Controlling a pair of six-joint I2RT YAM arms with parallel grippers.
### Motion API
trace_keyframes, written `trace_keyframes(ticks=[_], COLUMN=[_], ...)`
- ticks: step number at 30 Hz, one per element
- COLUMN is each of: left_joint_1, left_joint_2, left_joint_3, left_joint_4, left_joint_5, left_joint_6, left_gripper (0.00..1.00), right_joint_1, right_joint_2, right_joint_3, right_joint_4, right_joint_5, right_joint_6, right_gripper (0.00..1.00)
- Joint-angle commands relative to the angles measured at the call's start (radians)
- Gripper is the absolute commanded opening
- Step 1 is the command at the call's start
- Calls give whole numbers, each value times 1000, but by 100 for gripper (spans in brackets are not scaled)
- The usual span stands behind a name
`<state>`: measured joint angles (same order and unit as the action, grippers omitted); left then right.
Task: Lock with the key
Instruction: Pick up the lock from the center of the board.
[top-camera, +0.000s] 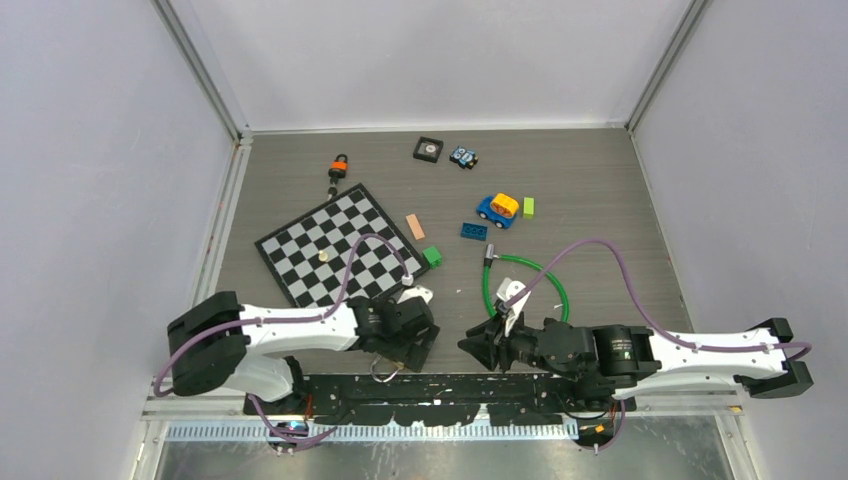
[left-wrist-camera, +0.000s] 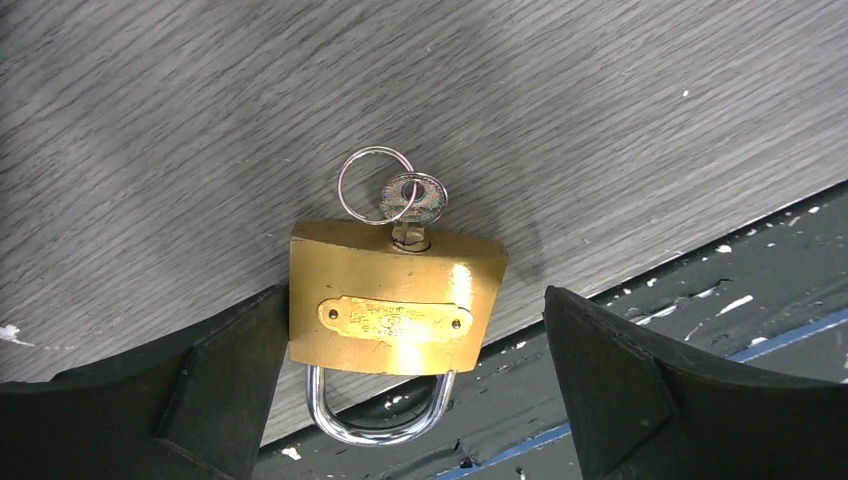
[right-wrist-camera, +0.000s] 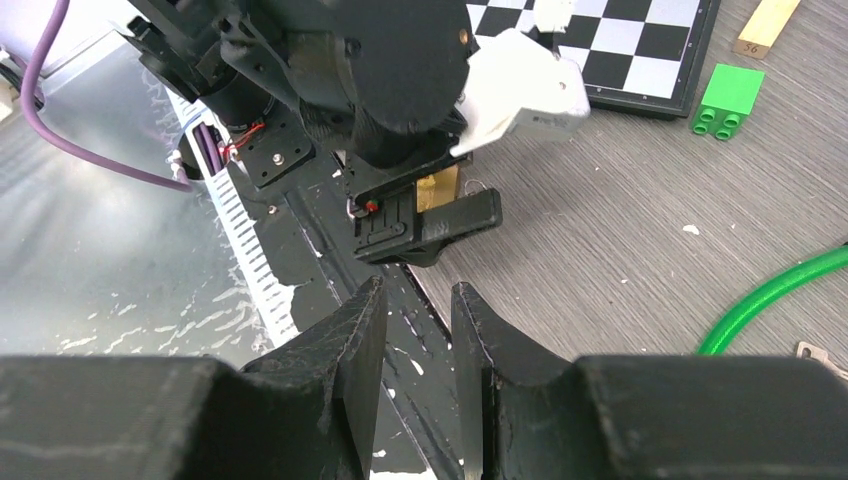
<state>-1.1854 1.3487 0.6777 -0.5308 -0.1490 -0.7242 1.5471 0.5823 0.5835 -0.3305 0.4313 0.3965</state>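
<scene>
A brass padlock (left-wrist-camera: 395, 300) lies flat at the table's near edge. Its steel shackle (left-wrist-camera: 375, 425) reaches over the black rail. A key (left-wrist-camera: 415, 197) with a wire ring (left-wrist-camera: 352, 185) sits in its keyhole. My left gripper (left-wrist-camera: 415, 335) is open around the lock body. Its left finger (left-wrist-camera: 235, 380) is against the lock's side and the right finger (left-wrist-camera: 620, 380) stands apart. In the top view the left gripper (top-camera: 408, 345) hides most of the lock. My right gripper (top-camera: 478, 345) (right-wrist-camera: 418, 292) is empty, its jaws a narrow gap apart, pointing at the left gripper. A bit of brass (right-wrist-camera: 437, 188) shows in the right wrist view.
A black mounting rail (top-camera: 430, 385) runs along the near edge. A chessboard (top-camera: 335, 245) lies behind the left arm. A green hose loop (top-camera: 525, 290) lies behind the right arm. An orange padlock (top-camera: 340, 165), a toy car (top-camera: 497, 208) and loose bricks (top-camera: 432, 256) lie farther back.
</scene>
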Motion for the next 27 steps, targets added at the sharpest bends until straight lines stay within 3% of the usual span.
trace_keyframes(ticks=[1, 8, 9, 10, 11, 12, 22, 27], left_joint_1=[-30, -82, -90, -94, -95, -96, -88, -40], left_joint_2=[108, 218, 228, 236, 243, 247, 89, -50], left_joint_3=[1, 76, 83, 87, 94, 98, 144, 157], left_joint_4=[-44, -125, -135, -139, -152, -163, -144, -58], left_joint_5=[-34, -130, -141, -148, -163, -161, -224, -224], left_joint_6=[-27, -50, -50, -49, -65, -77, -66, -34], left_gripper=[99, 89, 79, 35, 4, 0, 0, 0], right_joint_1=[-1, -1, -1, -1, 0, -1, -1, 0], right_joint_2=[-25, -41, -43, -43, -44, -43, -62, -91], right_joint_3=[-3, -11, -11, -11, -13, -11, -11, -10], right_joint_4=[24, 24, 24, 24, 24, 24, 14, 14], right_joint_5=[13, 19, 20, 23, 26, 27, 41, 75], right_joint_6=[13, 11, 10, 9, 9, 7, 4, -5], right_gripper=[36, 35, 36, 36, 36, 36, 36, 34])
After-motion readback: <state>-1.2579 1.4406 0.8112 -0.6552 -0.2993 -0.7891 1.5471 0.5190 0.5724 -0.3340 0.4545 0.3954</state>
